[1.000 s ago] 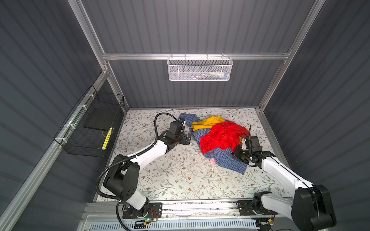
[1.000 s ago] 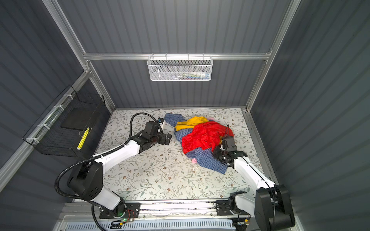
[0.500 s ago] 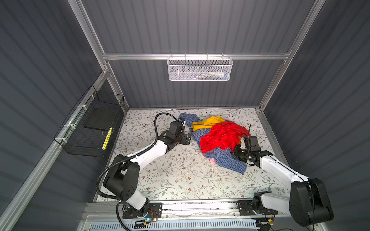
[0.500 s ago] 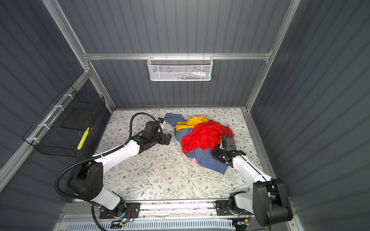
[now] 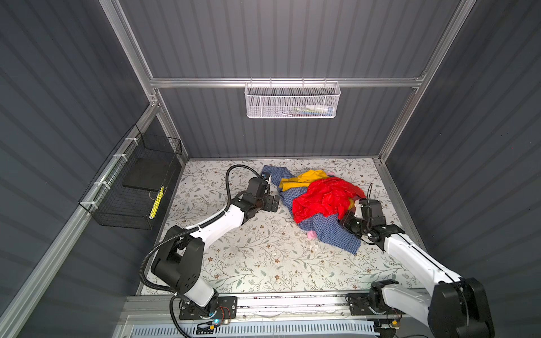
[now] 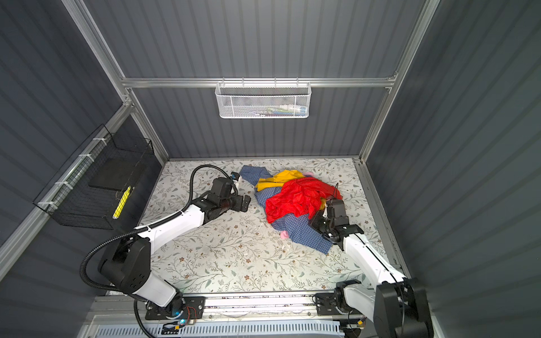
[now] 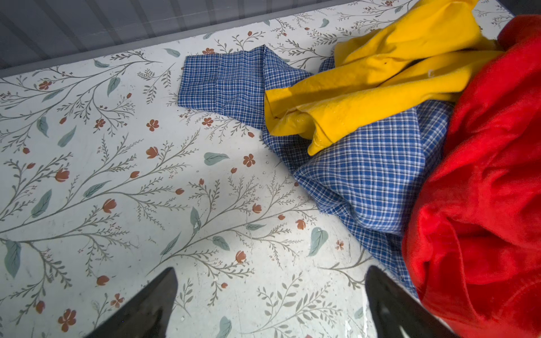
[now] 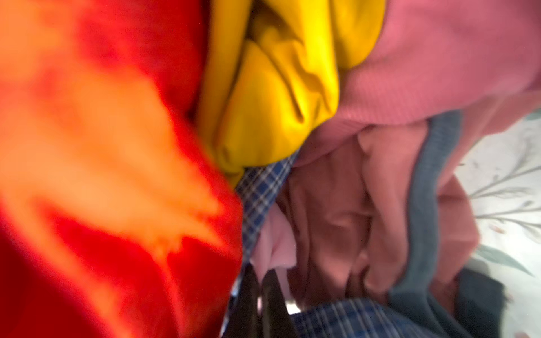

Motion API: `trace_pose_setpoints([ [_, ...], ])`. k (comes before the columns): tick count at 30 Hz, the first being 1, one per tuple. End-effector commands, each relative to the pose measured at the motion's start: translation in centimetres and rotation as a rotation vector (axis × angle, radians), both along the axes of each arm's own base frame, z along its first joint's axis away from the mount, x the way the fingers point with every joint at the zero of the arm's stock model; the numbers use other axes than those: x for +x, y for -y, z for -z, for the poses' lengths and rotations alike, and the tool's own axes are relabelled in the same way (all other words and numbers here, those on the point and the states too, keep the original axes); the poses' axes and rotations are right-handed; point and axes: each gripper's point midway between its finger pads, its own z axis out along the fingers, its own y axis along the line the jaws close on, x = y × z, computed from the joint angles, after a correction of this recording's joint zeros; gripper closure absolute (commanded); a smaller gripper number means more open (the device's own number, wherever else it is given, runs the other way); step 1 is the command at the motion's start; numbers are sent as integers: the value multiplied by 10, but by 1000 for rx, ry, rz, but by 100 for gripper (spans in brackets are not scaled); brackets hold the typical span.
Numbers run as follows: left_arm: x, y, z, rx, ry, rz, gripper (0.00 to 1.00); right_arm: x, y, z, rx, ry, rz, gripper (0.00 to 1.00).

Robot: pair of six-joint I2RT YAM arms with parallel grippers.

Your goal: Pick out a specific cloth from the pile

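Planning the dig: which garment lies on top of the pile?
The bright red one: it drapes over the blue checked shirt and the yellow garment.

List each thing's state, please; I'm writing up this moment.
Left gripper: open, empty, above the table beside the pile.
Right gripper: shut, tips at the pink cloth; grip unclear.
Pink cloth: mostly buried, one fold showing.
Red garment: crumpled on top.
Yellow garment: bunched, partly under the red.
Blue shirt: spread out, partly under the red.

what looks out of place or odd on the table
Nothing spilled or damaged. The pile is a rumpled heap, and the cloth is almost buried: only a small pink corner pokes out from under the blue checked shirt; the right gripper is shut at the heap's edge.
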Motion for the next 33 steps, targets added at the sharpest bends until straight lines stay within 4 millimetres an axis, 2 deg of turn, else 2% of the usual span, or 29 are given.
trace_pose_setpoints([
  [1, 1, 0, -6, 16, 10, -1, 0, -5, 5, -22, -4, 35, 24, 100],
  [10, 4, 2, -11, 30, 22, 15, 0, -13, 7, -88, 8, 153, 28, 100],
  [19, 5, 10, -20, 23, 35, 57, 0, 3, -1, -147, 37, 259, -6, 100],
  [26, 3, 19, -21, 23, 35, 88, 0, 19, -8, -159, 38, 268, -37, 100],
  [33, 3, 29, -19, 18, 21, 124, 0, 35, -9, -142, 3, 211, -36, 100],
])
